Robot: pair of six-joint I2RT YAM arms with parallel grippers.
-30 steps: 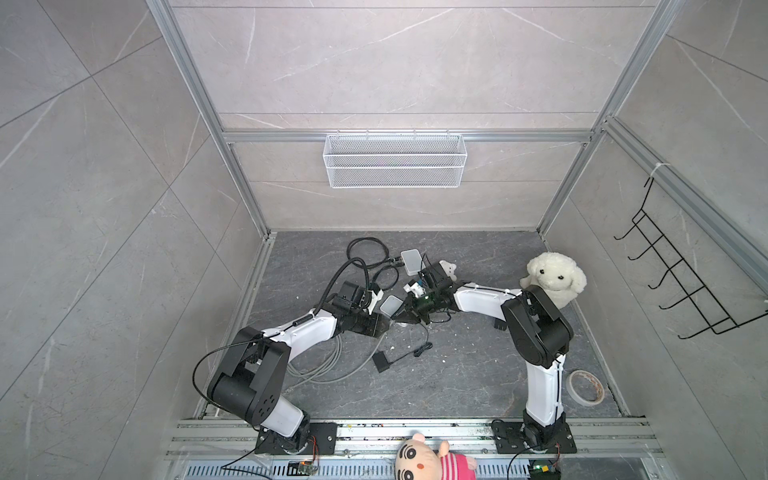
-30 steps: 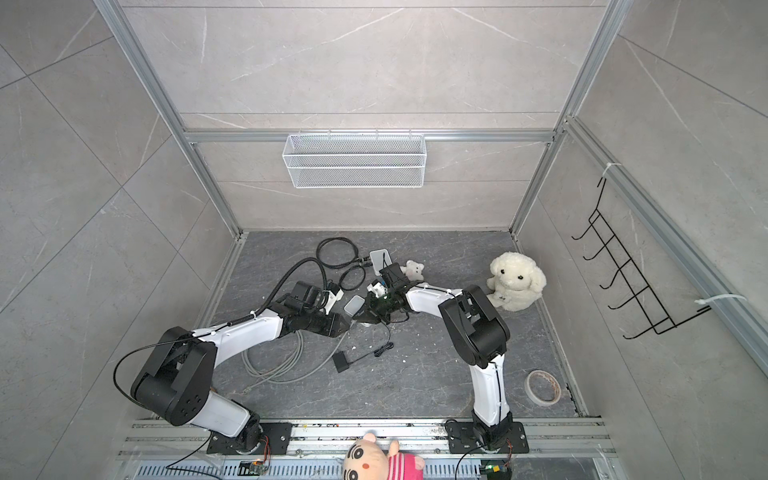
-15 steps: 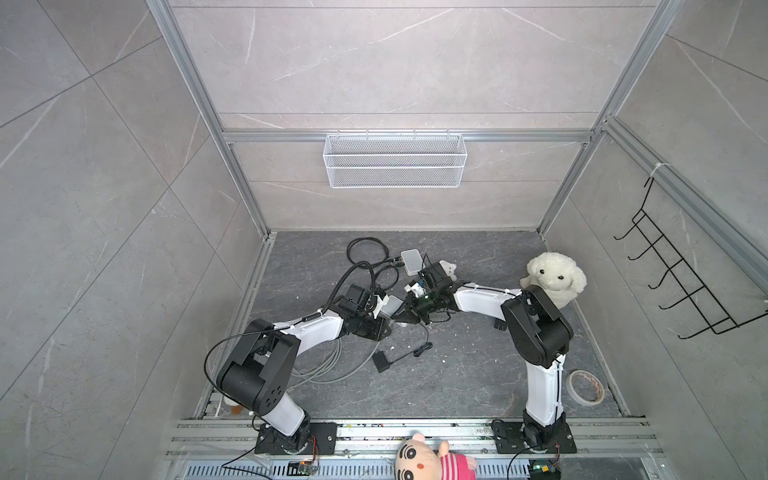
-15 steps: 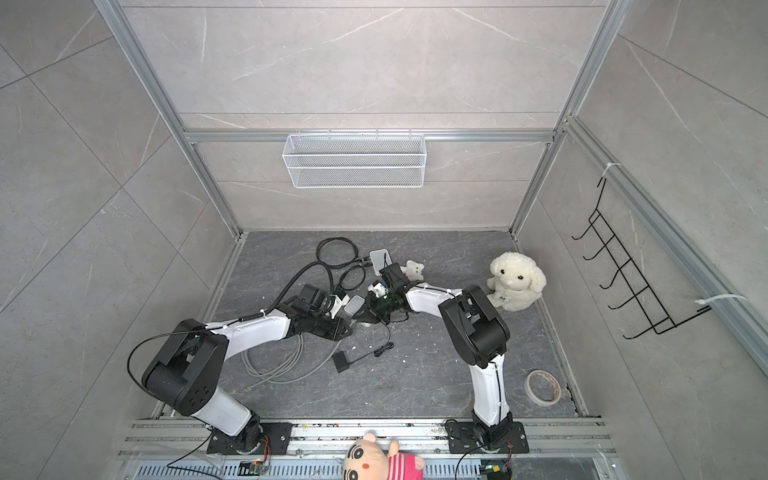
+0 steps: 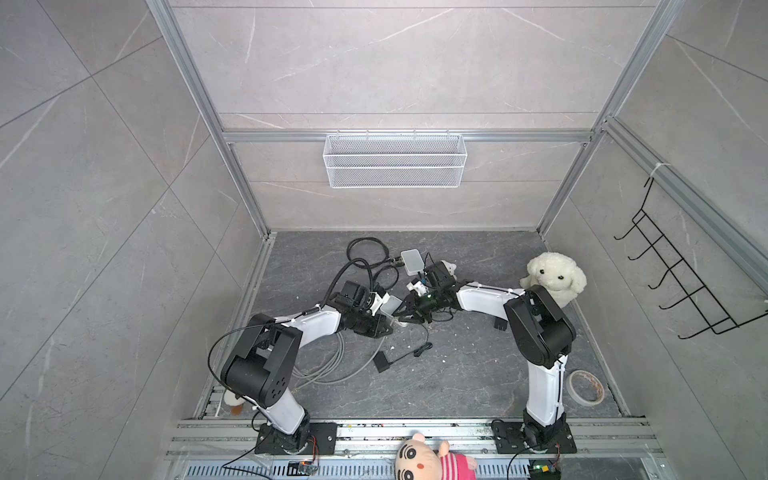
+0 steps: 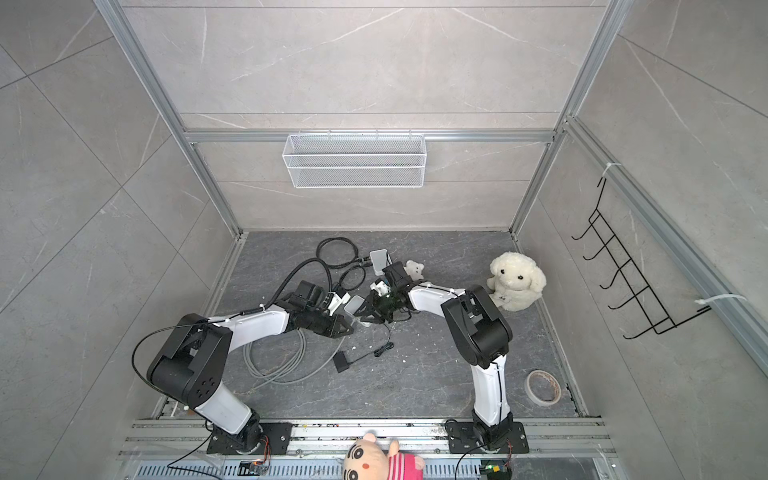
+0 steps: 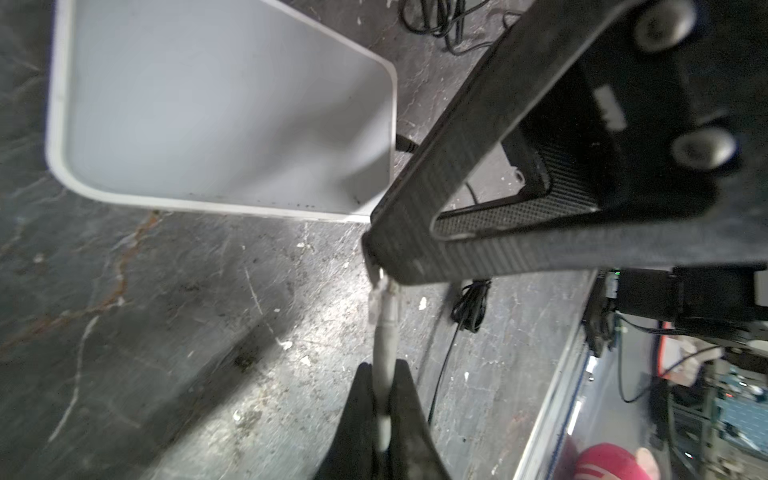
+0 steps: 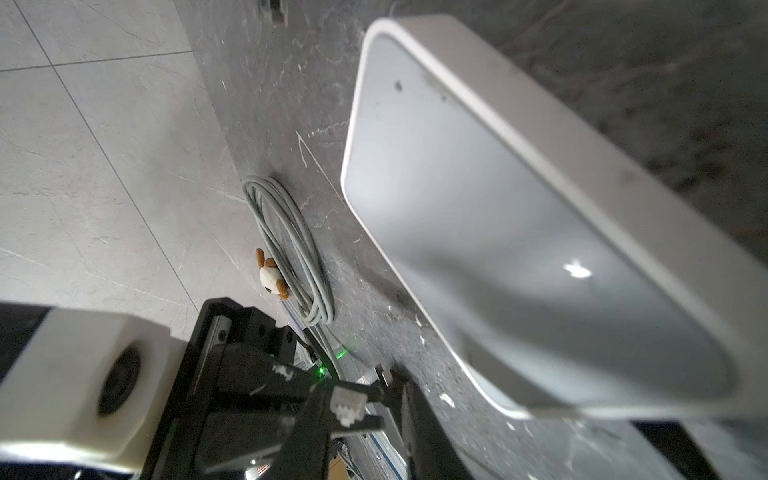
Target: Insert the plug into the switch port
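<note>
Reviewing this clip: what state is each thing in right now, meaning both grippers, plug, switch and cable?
left gripper: shut on the grey cable, just behind the plug.
right gripper: open, jaws either side of the plug.
plug: apart from the switch, not inserted.
switch: lying on the floor, ports out of view.
grey cable: the rest lies loosely coiled on the floor.

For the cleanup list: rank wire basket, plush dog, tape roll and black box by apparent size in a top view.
1. wire basket
2. plush dog
3. tape roll
4. black box
Basket hangs higher, likely nearer the camera, inflating it.
</note>
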